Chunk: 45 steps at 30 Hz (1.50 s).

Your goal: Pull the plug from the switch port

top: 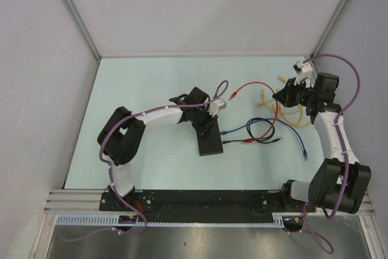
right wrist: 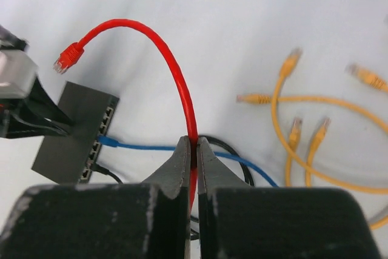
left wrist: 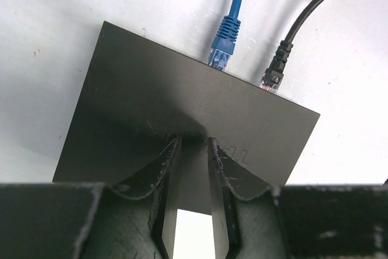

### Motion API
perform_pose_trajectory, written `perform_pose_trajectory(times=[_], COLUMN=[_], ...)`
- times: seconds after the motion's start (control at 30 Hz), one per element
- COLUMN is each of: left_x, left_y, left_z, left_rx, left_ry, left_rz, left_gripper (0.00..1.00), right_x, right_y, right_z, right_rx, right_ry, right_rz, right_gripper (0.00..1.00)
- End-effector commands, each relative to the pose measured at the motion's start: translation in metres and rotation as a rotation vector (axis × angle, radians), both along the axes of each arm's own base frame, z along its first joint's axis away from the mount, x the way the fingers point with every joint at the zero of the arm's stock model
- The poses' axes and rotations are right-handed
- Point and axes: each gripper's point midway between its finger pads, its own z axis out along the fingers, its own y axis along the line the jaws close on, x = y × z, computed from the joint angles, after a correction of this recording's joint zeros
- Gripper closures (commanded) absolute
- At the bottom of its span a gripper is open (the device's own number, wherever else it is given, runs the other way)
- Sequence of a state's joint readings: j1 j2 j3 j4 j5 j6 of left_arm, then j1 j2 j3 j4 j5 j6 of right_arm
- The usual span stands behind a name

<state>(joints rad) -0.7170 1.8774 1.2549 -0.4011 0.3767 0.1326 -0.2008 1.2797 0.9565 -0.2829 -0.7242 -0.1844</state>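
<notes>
Left wrist view: switch (left wrist: 182,101) near edge hidden behind left pincer (left wrist: 194,144); blue cable (left wrist: 233,10), black cable (left wrist: 303,19) cut off at top. Right wrist view: red cable (right wrist: 176,71) lower run hidden behind right pincer (right wrist: 194,150); yellow cables (right wrist: 257,98) cut by right edge.

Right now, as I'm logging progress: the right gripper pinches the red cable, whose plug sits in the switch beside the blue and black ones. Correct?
Not quite. The red plug is out of the switch and hangs free, as the right wrist view shows. The rest holds: the right gripper pinches the red cable, and the blue plug and black plug sit in the switch.
</notes>
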Motion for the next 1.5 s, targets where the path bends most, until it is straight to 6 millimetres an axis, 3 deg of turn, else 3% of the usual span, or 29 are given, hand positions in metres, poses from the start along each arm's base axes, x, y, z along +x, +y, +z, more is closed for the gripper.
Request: perform_pose_trajectory(times=[0.0, 0.27, 0.4, 0.57, 0.6, 0.7, 0.73, 0.77, 0.8, 0.83, 0.87, 0.93, 1.0, 1.17, 1.37, 1.47], left_x=[-0.002, -0.004, -0.004, -0.006, -0.005, -0.007, -0.008, -0.007, -0.008, -0.008, -0.008, -0.008, -0.009, -0.007, -0.01, -0.012], left_y=[0.001, 0.0, 0.0, -0.002, -0.001, -0.001, -0.001, -0.002, -0.002, -0.003, -0.003, -0.004, -0.005, -0.009, -0.005, -0.003], left_z=[0.003, 0.006, 0.005, 0.008, 0.008, 0.008, 0.007, 0.007, 0.006, 0.005, 0.005, 0.003, 0.001, -0.004, -0.007, -0.007], left_rx=[0.013, 0.004, 0.002, 0.005, 0.007, 0.013, 0.015, 0.012, 0.013, 0.013, 0.012, 0.011, 0.01, 0.012, 0.031, 0.04], left_ry=[-0.02, -0.019, -0.02, -0.037, -0.04, -0.047, -0.045, -0.047, -0.044, -0.041, -0.043, -0.038, -0.026, -0.024, -0.04, -0.055], left_rz=[-0.011, -0.012, -0.015, -0.026, -0.026, -0.031, -0.033, -0.035, -0.037, -0.037, -0.038, -0.037, -0.041, -0.044, -0.062, -0.072], left_gripper=[0.7, 0.7, 0.7, 0.7, 0.7, 0.7, 0.7, 0.7, 0.7, 0.7, 0.7, 0.7, 0.7, 0.7, 0.7, 0.7], right_x=[0.005, 0.022, 0.033, 0.054, 0.056, 0.047, 0.031, 0.027, 0.023, -0.002, -0.007, -0.035, -0.05, -0.052, -0.059, -0.082], right_y=[-0.003, -0.035, -0.044, -0.075, -0.077, -0.07, -0.06, -0.055, -0.052, -0.042, -0.035, -0.027, -0.022, -0.029, -0.03, -0.027], right_z=[0.047, 0.091, 0.089, 0.069, 0.073, 0.072, 0.06, 0.048, 0.049, 0.037, 0.027, 0.024, 0.022, 0.017, -0.018, -0.041], right_rx=[0.066, 0.126, 0.097, -0.028, -0.046, -0.101, -0.08, -0.142, -0.175, -0.164, -0.231, -0.225, -0.203, -0.226, -0.258, -0.335], right_ry=[-0.083, -0.122, -0.091, -0.053, -0.061, -0.059, 0.03, 0.031, 0.038, 0.144, 0.137, 0.223, 0.268, 0.272, 0.369, 0.439], right_rz=[0.022, 0.015, 0.025, -0.094, -0.093, 0.011, 0.061, 0.15, 0.198, 0.256, 0.364, 0.466, 0.544, 0.547, 0.621, 0.719], right_gripper=[1.0, 1.0, 1.0, 1.0, 1.0, 1.0, 1.0, 1.0, 1.0, 1.0, 1.0, 1.0, 1.0, 1.0, 1.0, 1.0])
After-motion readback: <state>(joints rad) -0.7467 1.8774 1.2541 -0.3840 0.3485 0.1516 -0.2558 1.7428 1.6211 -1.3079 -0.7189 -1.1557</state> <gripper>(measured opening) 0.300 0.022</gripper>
